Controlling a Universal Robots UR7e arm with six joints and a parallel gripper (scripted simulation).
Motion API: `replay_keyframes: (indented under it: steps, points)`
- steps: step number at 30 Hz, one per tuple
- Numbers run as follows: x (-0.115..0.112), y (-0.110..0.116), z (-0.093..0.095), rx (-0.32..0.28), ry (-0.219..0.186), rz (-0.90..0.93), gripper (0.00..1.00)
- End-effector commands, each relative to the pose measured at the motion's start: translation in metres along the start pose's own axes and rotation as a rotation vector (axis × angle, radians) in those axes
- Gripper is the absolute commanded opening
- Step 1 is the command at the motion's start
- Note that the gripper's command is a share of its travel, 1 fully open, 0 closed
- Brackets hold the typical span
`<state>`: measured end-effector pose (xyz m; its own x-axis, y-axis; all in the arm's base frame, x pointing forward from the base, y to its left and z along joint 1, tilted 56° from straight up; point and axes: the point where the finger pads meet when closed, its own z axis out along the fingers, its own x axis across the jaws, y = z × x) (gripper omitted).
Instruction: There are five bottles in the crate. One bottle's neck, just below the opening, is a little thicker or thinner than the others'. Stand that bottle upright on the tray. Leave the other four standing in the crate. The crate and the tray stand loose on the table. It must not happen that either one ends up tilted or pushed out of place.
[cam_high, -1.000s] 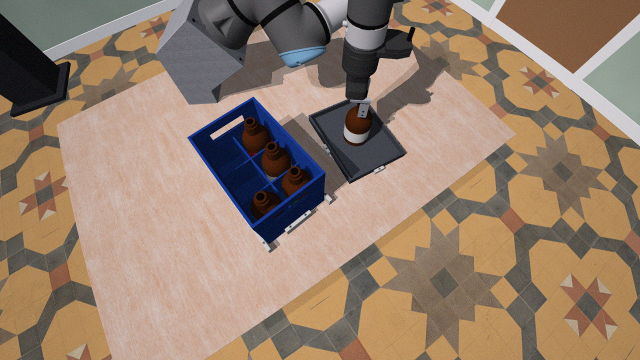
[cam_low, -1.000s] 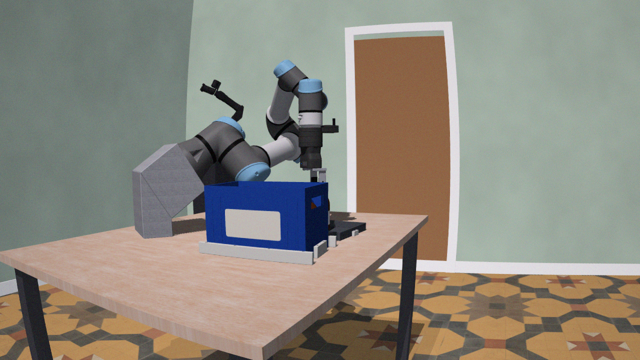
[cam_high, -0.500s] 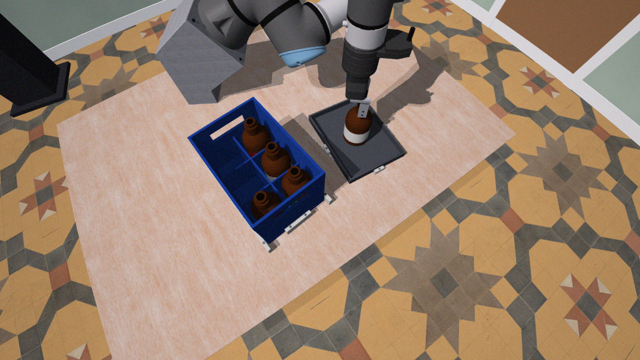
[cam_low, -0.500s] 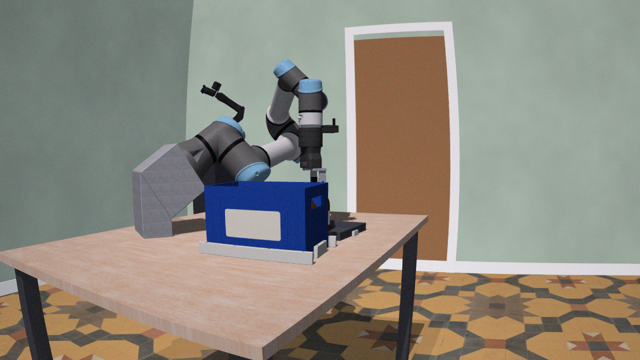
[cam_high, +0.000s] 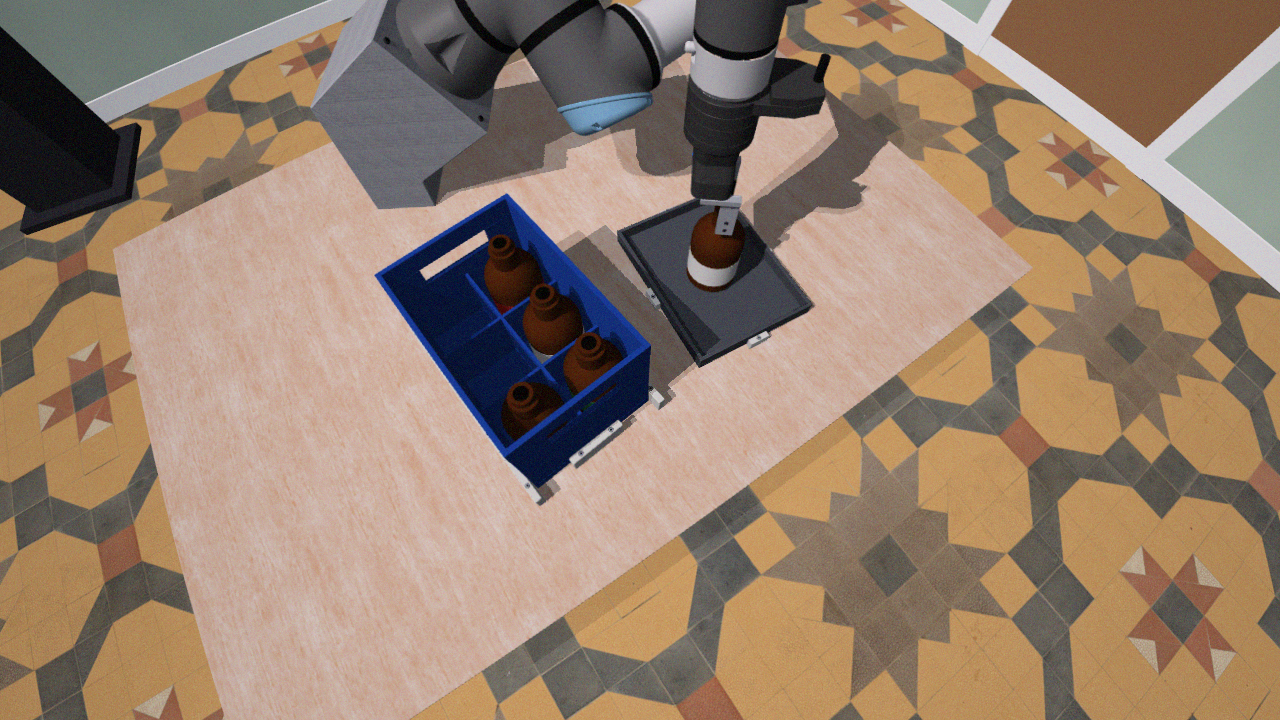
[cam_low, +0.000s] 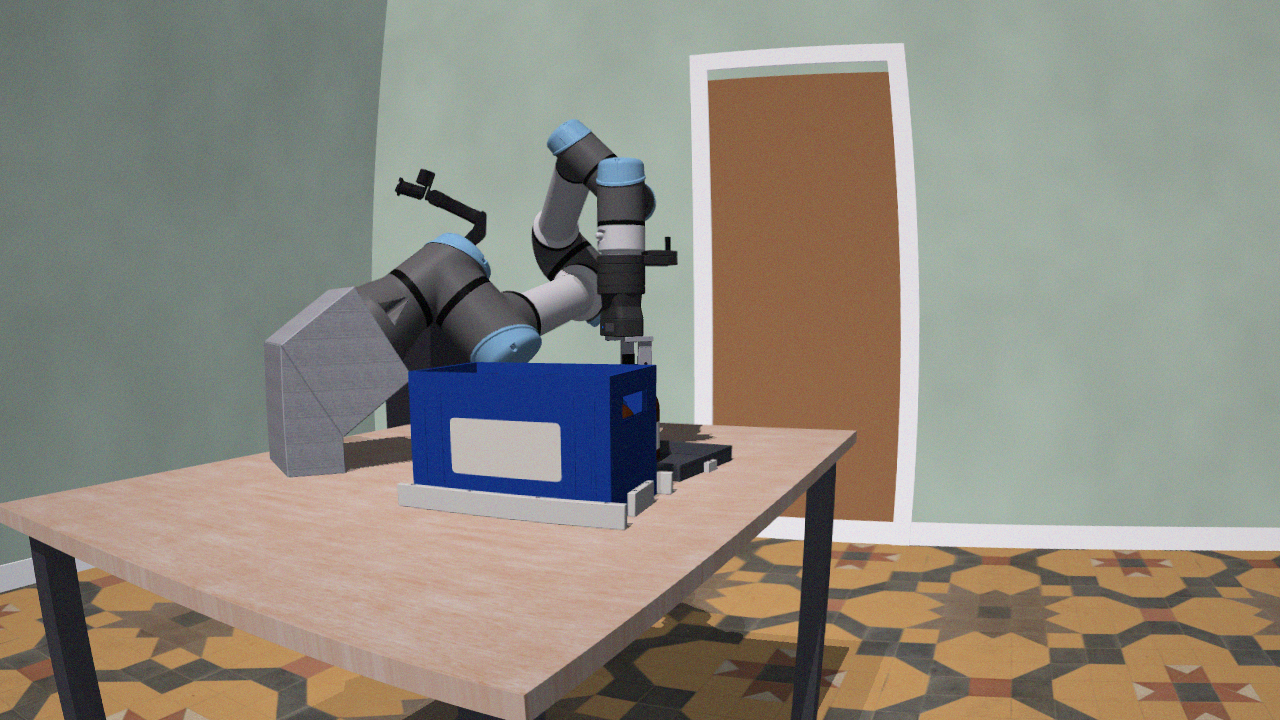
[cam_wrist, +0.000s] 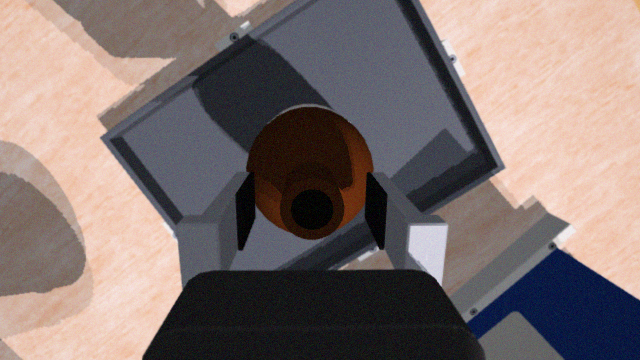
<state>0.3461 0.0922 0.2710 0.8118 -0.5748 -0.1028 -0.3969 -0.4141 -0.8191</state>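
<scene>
A brown bottle with a white label (cam_high: 713, 270) (cam_wrist: 310, 145) stands upright on the dark grey tray (cam_high: 760, 308) (cam_wrist: 390, 55). My gripper (cam_wrist: 310, 195) (cam_high: 721, 217) is open, with one finger on each side of the bottle's neck and a gap on both sides in the wrist view. The blue crate (cam_high: 597, 300) (cam_low: 528, 394) stands beside the tray. In it stand a bottle at the far end (cam_high: 510, 274), a middle bottle (cam_high: 551, 324), a near bottle (cam_high: 590, 362) and another bottle (cam_high: 528, 410) in the other row. Their lower parts are hidden by the crate.
Light strips (cam_high: 597, 443) (cam_low: 510, 506) are fixed to the table (cam_high: 313, 447) (cam_low: 358, 564) along the crate. Small blocks (cam_high: 759, 339) sit at the tray's edges. The crate's walls and dividers rise around its bottles. The robot's grey base (cam_high: 393, 125) (cam_low: 313, 385) stands behind the crate.
</scene>
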Motion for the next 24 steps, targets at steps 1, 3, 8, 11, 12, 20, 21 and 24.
replay_keyframes:
  steps: [1, 3, 8, 11, 12, 20, 21, 24]
  points:
    - [0.0002, 0.0, -0.0002, 0.0, 0.0, 0.0, 1.0]
    - [0.0002, 0.0, -0.0002, 0.0, 0.0, 0.0, 1.0]
    - [0.0002, 0.0, -0.0002, 0.0, 0.0, 0.0, 1.0]
    - [0.0002, 0.0, -0.0002, 0.0, 0.0, 0.0, 1.0]
    - [0.0002, 0.0, -0.0002, 0.0, 0.0, 0.0, 1.0]
    - [0.0002, 0.0, -0.0012, 0.0, 0.0, 0.0, 1.0]
    - [0.0002, 0.0, -0.0017, 0.0, 0.0, 0.0, 1.0]
    - [0.0002, 0.0, -0.0037, 0.0, 0.0, 0.0, 1.0]
